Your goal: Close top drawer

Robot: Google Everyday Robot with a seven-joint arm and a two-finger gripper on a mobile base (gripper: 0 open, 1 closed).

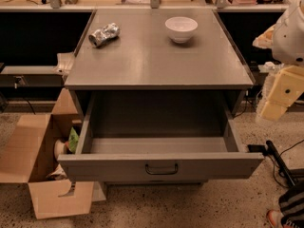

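Observation:
The top drawer (109,166) is a wide grey metal drawer, pulled far out of the grey cabinet toward me. Its deep box looks empty inside. A small dark bail handle (161,169) sits at the centre of its front panel. My gripper (279,95), pale yellow under a white arm segment, hangs at the right edge of the camera view. It is to the right of the cabinet, above the drawer's right front corner and apart from it. The lower drawers are hidden behind the open drawer's front.
A white bowl (181,29) and a crushed silver can (104,34) rest on the cabinet top (156,65). An open cardboard box (38,170) lies on the floor at the left, against the drawer's corner. Dark cables (280,160) and a shoe (275,218) are at the lower right.

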